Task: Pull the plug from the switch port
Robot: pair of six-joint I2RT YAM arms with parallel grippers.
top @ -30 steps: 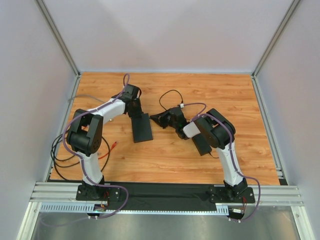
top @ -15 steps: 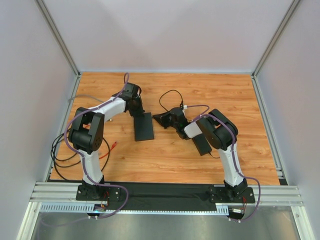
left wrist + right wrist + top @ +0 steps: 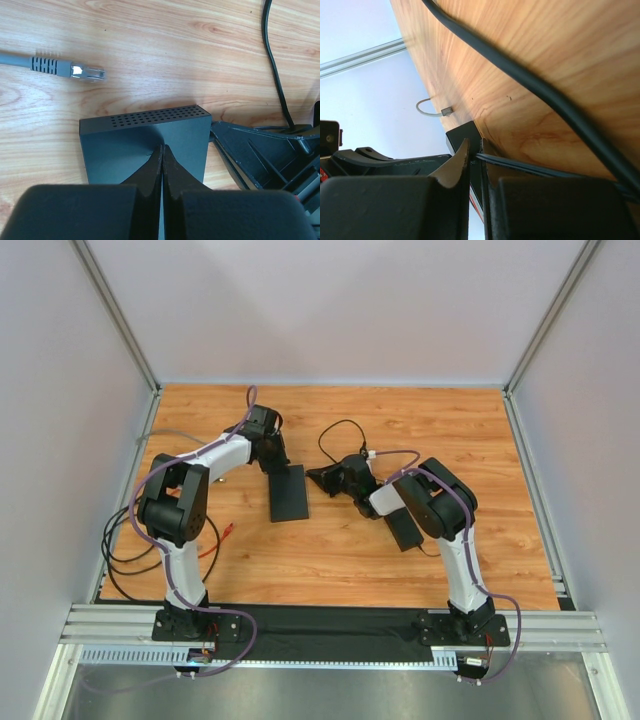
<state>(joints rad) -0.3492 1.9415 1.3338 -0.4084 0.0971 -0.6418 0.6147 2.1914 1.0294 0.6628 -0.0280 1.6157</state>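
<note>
The switch [image 3: 288, 493] is a flat black box on the wooden table, and the left wrist view shows its vented edge [image 3: 150, 116]. My left gripper [image 3: 162, 147] is shut and empty, with its tips resting on the switch's top. In the top view it is at the switch's far end [image 3: 272, 455]. My right gripper [image 3: 475, 145] lies low at the switch's right side [image 3: 332, 478]. It is shut on a thin black lead [image 3: 545, 172] beside the switch's corner [image 3: 460, 136]. The lead's end is hidden between the fingers. A grey network plug [image 3: 85, 73] lies loose on the table.
A black adapter brick [image 3: 405, 530] lies under the right arm, and its thin lead loops at the back [image 3: 340, 430]. Loose black cables [image 3: 120, 550] and a red-tipped wire [image 3: 225, 533] lie at the left. Grey walls enclose the table.
The switch and my left gripper have shifted slightly right and turned a little. My right gripper has edged right. Both grippers stay shut.
</note>
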